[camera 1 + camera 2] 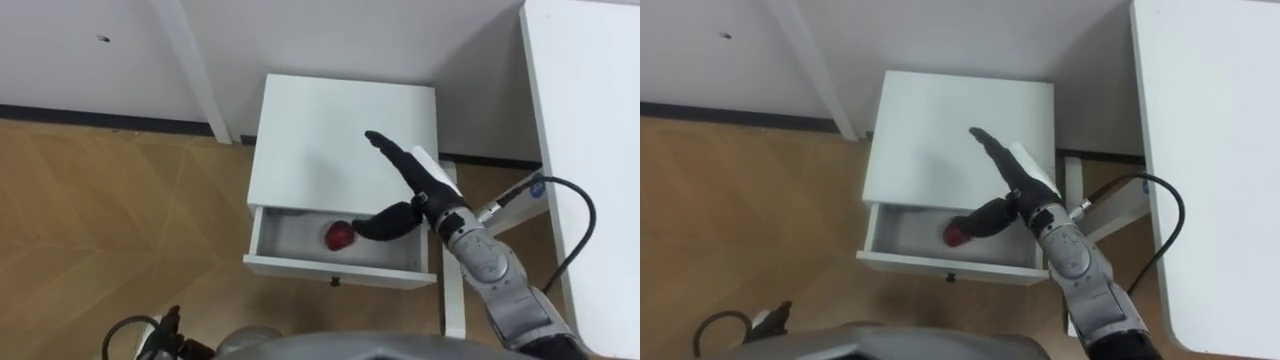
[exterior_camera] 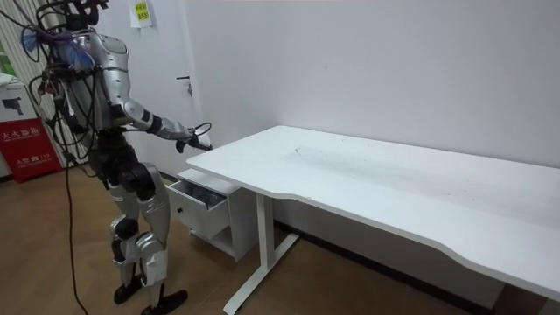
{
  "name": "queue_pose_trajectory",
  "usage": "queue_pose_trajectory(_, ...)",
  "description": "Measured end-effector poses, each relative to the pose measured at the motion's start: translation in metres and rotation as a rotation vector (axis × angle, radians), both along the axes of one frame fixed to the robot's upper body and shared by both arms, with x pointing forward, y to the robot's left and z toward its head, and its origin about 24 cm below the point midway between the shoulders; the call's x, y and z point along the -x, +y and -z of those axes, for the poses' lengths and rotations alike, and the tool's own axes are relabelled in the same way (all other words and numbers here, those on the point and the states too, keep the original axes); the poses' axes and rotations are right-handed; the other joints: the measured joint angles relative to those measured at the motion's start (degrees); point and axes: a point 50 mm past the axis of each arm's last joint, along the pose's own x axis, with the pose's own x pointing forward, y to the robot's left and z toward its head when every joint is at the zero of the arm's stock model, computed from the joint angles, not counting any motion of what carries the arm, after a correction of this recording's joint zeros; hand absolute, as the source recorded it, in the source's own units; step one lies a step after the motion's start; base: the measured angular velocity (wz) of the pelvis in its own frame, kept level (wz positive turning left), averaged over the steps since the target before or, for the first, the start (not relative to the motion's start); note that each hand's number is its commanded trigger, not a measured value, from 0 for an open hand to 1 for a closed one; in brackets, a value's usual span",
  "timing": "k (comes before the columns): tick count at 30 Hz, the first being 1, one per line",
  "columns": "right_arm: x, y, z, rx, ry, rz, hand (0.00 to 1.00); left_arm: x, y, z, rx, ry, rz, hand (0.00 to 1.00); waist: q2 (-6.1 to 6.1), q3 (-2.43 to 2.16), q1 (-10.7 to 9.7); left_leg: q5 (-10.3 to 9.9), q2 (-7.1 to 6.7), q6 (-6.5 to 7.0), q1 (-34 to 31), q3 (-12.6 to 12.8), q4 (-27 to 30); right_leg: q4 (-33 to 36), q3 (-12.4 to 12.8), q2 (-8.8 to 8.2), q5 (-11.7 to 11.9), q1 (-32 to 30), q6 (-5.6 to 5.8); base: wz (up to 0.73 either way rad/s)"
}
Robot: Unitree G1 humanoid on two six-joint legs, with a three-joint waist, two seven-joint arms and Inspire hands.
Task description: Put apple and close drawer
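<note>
- Apple [image 1: 338,236]: small, round, dark red, with a dull sheen on its skin. It lay on the floor of the open drawer [image 1: 335,270], about midway across and close to the far wall.
- Drawer: white, pulled out toward the robot from a white cabinet [image 1: 330,140], with a small dark knob at the middle of its front.
- Right hand [image 1: 425,187]: open and gripping nothing. Its fingers stretched straight out over the cabinet top, pointing far-left. The thumb hung down into the drawer, with its tip at the apple's right side.
- Left hand [image 1: 168,328]: probably the dark shape low at the near left edge, but the view was too poor to tell how its fingers stood.
- Stance: in the room view the robot stood upright before the cabinet, at the end of a long white desk [image 2: 394,175], with its right arm held out forward.
- Writing: a yellow sheet [image 2: 140,10] on the wall and a red board [image 2: 22,140] with white characters both showed in the room view, too small to make out.
</note>
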Motion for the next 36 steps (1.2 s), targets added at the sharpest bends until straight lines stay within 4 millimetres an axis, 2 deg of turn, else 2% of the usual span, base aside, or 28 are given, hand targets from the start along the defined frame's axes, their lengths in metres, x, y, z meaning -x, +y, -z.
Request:
queue_pose_trajectory(2, 0.008, -0.015, 0.014, 0.008, 0.051, 0.112, 0.0, 0.004, 0.002, 0.0, -0.014, -0.001, -0.025, 0.0, -0.33, -0.22, -0.88, 0.02, -0.07, 0.04, 0.03, 0.04, 0.04, 0.05, -0.18, -0.19, 0.0, 0.09, 0.0, 0.05)
queue_pose_trajectory(3, 0.019, -0.029, 0.026, 0.008, 0.104, 0.21, 0.0, 0.009, 0.003, 0.0, -0.022, 0.006, -0.048, 0.0, -0.31, -0.2, -1.86, 0.01, -0.65, 0.09, 0.03, 0.06, 0.34, 0.46, -0.66, -0.81, -0.04, 0.2, 0.07, 0.1)
queue_pose_trajectory(4, 0.021, -0.036, 0.03, 0.015, 0.123, 0.256, 0.0, 0.011, 0.003, 0.0, -0.024, 0.015, -0.051, 0.0, -0.19, -0.12, -2.38, -0.03, -0.74, 0.15, -0.08, 0.09, 0.68, 1.32, -1.07, -1.06, -0.17, 0.0, 0.27, 0.08)
queue_pose_trajectory(5, 0.033, -0.051, 0.039, 0.024, 0.168, 0.357, 0.0, 0.012, 0.002, 0.001, -0.021, 0.02, -0.054, 0.0, 0.37, -0.02, -3.3, -0.28, -0.82, 0.6, -0.31, 0.63, 1.34, 5.53, -0.93, -1.69, -0.75, -2.04, 0.8, 0.0)
queue_pose_trajectory(6, 0.047, -0.068, 0.047, 0.032, 0.216, 0.472, 0.0, 0.017, 0.001, 0.002, -0.016, 0.038, -0.065, 0.0, 1.38, 0.17, -3.98, -0.66, -0.76, 1.28, -0.67, 1.41, 1.6, 14.66, -1.14, -2.69, -1.34, -6.44, 1.3, 0.0)
queue_pose_trajectory(7, 0.053, -0.076, 0.05, 0.039, 0.236, 0.525, 0.0, 0.017, 0.001, 0.002, -0.016, 0.042, -0.067, 0.0, 1.69, 0.38, -4.38, -0.85, -0.98, 1.63, -0.69, 1.43, 1.82, 20.97, -1.1, -3.41, -1.28, -9.66, 1.24, 0.03)
queue_pose_trajectory(8, 0.07, -0.09, 0.056, 0.05, 0.282, 0.635, 0.0, 0.015, 0.004, 0.002, -0.025, 0.038, -0.074, 0.0, 1.58, 0.44, -5.69, -1.29, -1.92, 2.68, -0.91, 1.79, 3.16, 34.44, 0.15, -6.11, 1.43, -16.72, 0.97, 0.06)
queue_pose_trajectory(9, 0.078, -0.096, 0.058, 0.054, 0.298, 0.688, 0.0, 0.016, 0.006, 0.002, -0.028, 0.043, -0.075, 0.0, 1.61, 0.44, -6.2, -1.74, -1.9, 3.32, -1.15, 2.05, 4.38, 40.15, 1.86, -6.99, 5.04, -20.42, 0.91, -0.04)
queue_pose_trajectory(10, 0.09, -0.109, 0.061, 0.07, 0.325, 0.777, 0.0, 0.019, 0.008, 0.002, -0.032, 0.055, -0.075, 0.0, 2.78, 0.48, -6.84, -3.21, -1.32, 4.36, -2.29, 2.34, 7.35, 51.01, 5.71, -6.78, 15.5, -28.69, 1.73, -0.38)
queue_pose_trajectory(11, 0.095, -0.116, 0.061, 0.08, 0.333, 0.833, 0.0, 0.02, 0.013, 0.001, -0.043, 0.072, -0.081, 0.0, 4.14, 0.85, -6.76, -5.0, -0.3, 5.03, -3.74, 2.92, 10.37, 66.69, 8.36, -5.0, 16.16, -37.3, 0.81, -0.5)
queue_pose_trajectory(12, 0.097, -0.118, 0.062, 0.084, 0.336, 0.849, 0.0, 0.02, 0.015, 0.001, -0.047, 0.082, -0.094, 0.0, 4.62, 1.12, -6.92, -5.58, 0.52, 4.98, -4.47, 2.94, 11.81, 75.55, 8.53, -4.05, 13.7, -41.44, -0.14, -0.5)
queue_pose_trajectory(13, 0.105, -0.121, 0.064, 0.095, 0.36, 0.878, 0.0, 0.02, 0.018, 0.001, -0.052, 0.098, -0.117, 0.0, 6.16, 1.15, -7.37, -6.08, 2.81, 5.0, -5.84, 2.75, 13.82, 89.31, 6.9, -2.17, 8.97, -47.49, -1.73, -0.26)
queue_pose_trajectory(14, 0.111, -0.121, 0.068, 0.109, 0.395, 0.882, 0.0, 0.014, 0.02, 0.0, -0.056, 0.09, -0.119, 0.0, 7.88, 1.29, -7.35, -6.23, 4.57, 4.8, -6.72, 2.49, 14.31, 95.89, 5.93, -1.32, 5.83, -51.32, -1.65, -0.14)
queue_pose_trajectory(15, 0.114, -0.12, 0.069, 0.118, 0.412, 0.876, 0.0, 0.013, 0.022, 0.0, -0.059, 0.092, -0.119, 0.0, 7.97, 1.39, -7.34, -6.21, 4.84, 4.75, -6.83, 2.46, 14.38, 96.83, 6.2, -1.47, 4.9, -52.35, -1.4, -0.05)
queue_pose_trajectory(16, 0.118, -0.116, 0.073, 0.127, 0.453, 0.856, 0.0, 0.013, 0.023, -0.001, -0.062, 0.094, -0.118, 0.0, 7.67, 1.39, -7.37, -6.24, 4.63, 4.61, -6.83, 2.53, 14.54, 94.67, 7.35, -1.96, 3.44, -52.16, -0.69, 0.05)
queue_pose_trajectory(18, 0.126, -0.113, 0.077, 0.14, 0.514, 0.845, 0.0, 0.02, 0.021, 0.0, -0.056, 0.106, -0.121, 0.0, 6.76, 1.2, -7.47, -6.34, 3.28, 4.72, -6.4, 2.08, 14.68, 79.64, 8.44, -3.71, 3.02, -44.4, 0.17, 0.2)
queue_pose_trajectory(19, 0.13, -0.111, 0.08, 0.136, 0.541, 0.856, 0.0, 0.025, 0.022, -0.001, -0.057, 0.111, -0.121, 0.0, 5.58, 1.36, -7.69, -6.54, 1.87, 5.04, -5.9, 1.59, 14.57, 65.27, 8.17, -4.81, 2.71, -36.14, 0.79, 0.39)
queue_pose_trajectory(20, 0.136, -0.108, 0.082, 0.124, 0.569, 0.86, 0.0, 0.033, 0.023, -0.001, -0.067, 0.124, -0.118, 0.0, 3.64, 1.11, -7.65, -6.64, 0.06, 5.14, -5.43, 1.04, 14.24, 49.82, 8.01, -5.49, 2.39, -27.1, 1.29, 0.4)
queue_pose_trajectory(21, 0.141, -0.106, 0.084, 0.117, 0.593, 0.863, 0.0, 0.04, 0.024, -0.002, -0.07, 0.139, -0.124, 0.0, 2.21, 1.06, -7.15, -6.6, -0.86, 5.06, -4.94, 0.99, 13.65, 36.63, 7.42, -5.23, 1.53, -19.06, 1.67, 0.22)
queue_pose_trajectory(22, 0.142, -0.106, 0.084, 0.111, 0.601, 0.864, 0.0, 0.043, 0.023, -0.002, -0.07, 0.145, -0.127, 0.0, 1.76, 0.96, -6.67, -6.42, -1.0, 4.84, -4.73, 1.0, 13.18, 30.83, 6.44, -4.91, 0.01, -15.76, 1.68, -0.07)
queue_pose_trajectory(23, 0.142, -0.106, 0.085, 0.095, 0.605, 0.869, 0.0, 0.046, 0.022, -0.002, -0.067, 0.153, -0.132, 0.0, 1.13, 0.64, -5.11, -5.57, -0.8, 4.05, -4.57, 1.04, 11.55, 20.66, 5.45, -3.87, -1.22, -10.6, 1.94, -0.15)
queue_pose_trajectory(24, 0.141, -0.104, 0.086, 0.084, 0.606, 0.867, 0.0, 0.047, 0.023, -0.002, -0.071, 0.151, -0.132, 0.0, 1.05, 0.44, -4.78, -4.98, -0.7, 3.72, -4.44, 1.02, 10.49, 16.48, 4.97, -3.21, -1.13, -8.67, 1.89, -0.08)
queue_pose_trajectory(25, 0.141, -0.098, 0.088, 0.065, 0.619, 0.859, 0.0, 0.044, 0.026, -0.004, -0.082, 0.14, -0.132, 0.0, -0.14, 0.22, -4.65, -3.99, -0.74, 3.22, -4.05, 1.08, 8.59, 9.57, 3.72, -2.49, -0.95, -5.69, 1.82, 0.0)
queue_pose_trajectory(26, 0.141, -0.094, 0.09, 0.047, 0.634, 0.85, 0.0, 0.043, 0.028, -0.004, -0.085, 0.131, -0.137, 0.0, -1.11, 0.21, -4.07, -3.55, -0.75, 2.63, -3.67, 1.08, 7.45, 4.68, 3.27, -2.0, -0.45, -3.51, 2.09, 0.0)
queue_pose_trajectory(28, 0.143, -0.092, 0.092, 0.026, 0.657, 0.843, 0.0, 0.042, 0.025, -0.004, -0.076, 0.131, -0.139, 0.0, -1.14, 0.09, -4.19, -3.26, -0.08, 1.98, -3.23, 0.52, 6.65, 1.69, 2.14, -1.06, 0.46, -1.64, 1.63, 0.1)
queue_pose_trajectory(31, 0.145, -0.089, 0.093, -0.005, 0.676, 0.842, 0.0, 0.037, 0.022, -0.002, -0.057, 0.12, -0.136, 0.0, -1.03, 0.19, -4.02, -3.03, 0.46, 1.16, -1.58, 0.44, 5.43, 0.92, 2.12, -0.24, 0.5, -0.3, 1.46, 0.02)
queue_pose_trajectory(34, 0.148, -0.088, 0.095, -0.032, 0.698, 0.845, 0.0, 0.034, 0.021, -0.002, -0.046, 0.115, -0.14, 0.0, -0.48, 0.1, -3.95, -2.75, 0.52, 0.75, -0.52, 0.61, 3.73, 0.88, 2.13, 0.0, 0.47, -0.25, 1.4, -0.09)
queue_pose_trajectory(36, 0.157, -0.085, 0.098, -0.045, 0.748, 0.847, 0.0, 0.038, 0.021, -0.002, -0.046, 0.123, -0.156, 0.0, -0.09, 0.19, -4.03, -2.61, 0.35, 0.66, 0.9, 0.7, 2.52, 0.04, 2.15, 0.03, 0.47, 0.95, 1.4, -0.02)
